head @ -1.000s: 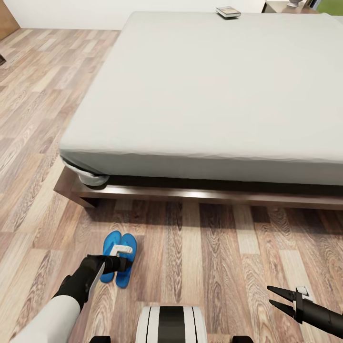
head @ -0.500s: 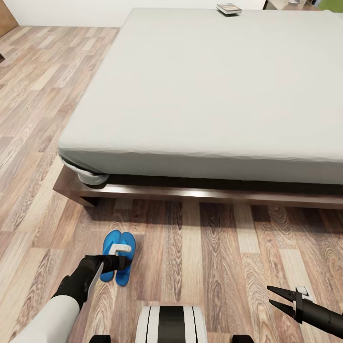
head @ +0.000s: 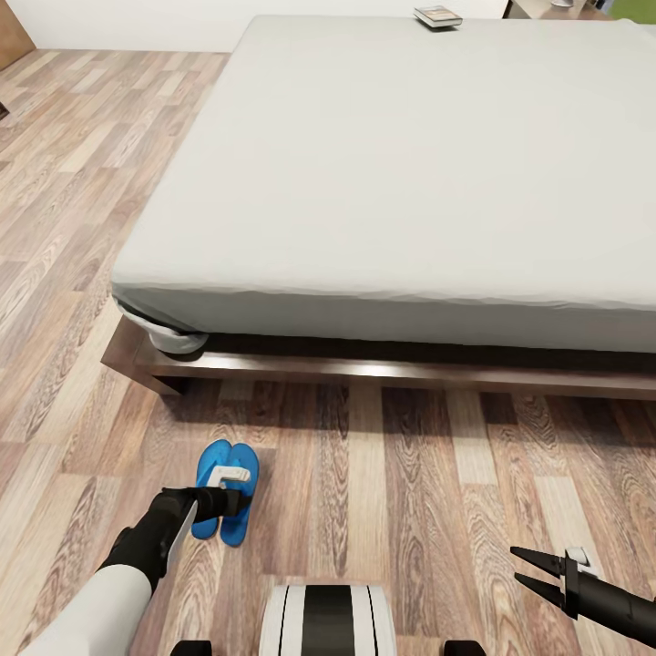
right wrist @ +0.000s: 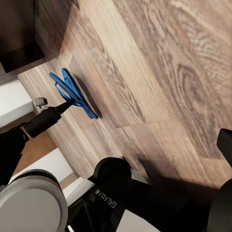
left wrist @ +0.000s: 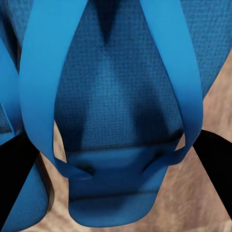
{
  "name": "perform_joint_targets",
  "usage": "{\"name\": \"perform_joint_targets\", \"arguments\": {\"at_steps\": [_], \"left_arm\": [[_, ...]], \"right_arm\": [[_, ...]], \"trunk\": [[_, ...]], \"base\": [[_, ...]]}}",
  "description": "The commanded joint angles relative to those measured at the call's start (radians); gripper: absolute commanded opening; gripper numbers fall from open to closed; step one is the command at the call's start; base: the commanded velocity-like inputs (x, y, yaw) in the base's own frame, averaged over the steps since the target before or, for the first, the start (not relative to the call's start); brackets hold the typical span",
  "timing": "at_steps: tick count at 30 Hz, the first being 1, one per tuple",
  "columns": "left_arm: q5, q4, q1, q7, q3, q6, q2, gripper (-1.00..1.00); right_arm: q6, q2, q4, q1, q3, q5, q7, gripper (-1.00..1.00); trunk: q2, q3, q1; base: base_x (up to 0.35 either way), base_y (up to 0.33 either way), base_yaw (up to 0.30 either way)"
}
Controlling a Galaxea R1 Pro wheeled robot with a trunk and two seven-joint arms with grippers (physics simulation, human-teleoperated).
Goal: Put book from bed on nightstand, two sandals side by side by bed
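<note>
Over the last second my view tipped slightly, so the whole scene slid; the things themselves have hardly moved. At the left, my left gripper has stayed low over the two sandals, one hanging at it, tilted and just off the wood floor, overlapping the other, near the foot corner of the bed. In my left wrist view the nearer sandal's strap runs between my dark fingers, which stand apart on either side of it; the sandal still hangs at them. I judge the sandal step not yet finished, one sandal still to be set down beside the other.

Further right, the book lies at the far edge of the mattress, untouched. My right gripper hangs with its fingers parted, holding nothing.
</note>
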Motion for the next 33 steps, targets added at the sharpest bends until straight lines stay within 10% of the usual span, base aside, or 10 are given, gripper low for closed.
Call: {"name": "perform_joint_targets", "arguments": {"at_steps": [1,9,10,33], "left_arm": [[-0.011,-0.001,0.0,-0.01,0.005,0.003,-0.001,-1.0],[-0.011,-0.002,0.0,-0.01,0.004,0.003,-0.001,-1.0],[-0.011,-0.002,0.0,-0.01,0.004,0.003,-0.001,1.0],[-0.012,-0.003,0.0,-0.011,0.004,-0.006,0.001,1.0]], "right_arm": [[0.009,-0.001,0.0,-0.001,0.006,-0.008,0.002,1.0],[0.009,-0.001,0.0,-0.001,0.006,-0.008,0.002,1.0],[0.009,-0.001,0.0,-0.001,0.006,-0.008,0.002,1.0],[0.009,-0.001,0.0,-0.001,0.006,-0.008,0.002,1.0]], "trunk": [[0.0,-0.001,0.0],[0.0,-0.001,0.0],[0.0,-0.001,0.0],[0.0,-0.001,0.0]], "base": [[0.0,0.0,0.0],[0.0,0.0,0.0],[0.0,0.0,0.0],[0.0,0.0,0.0]]}}
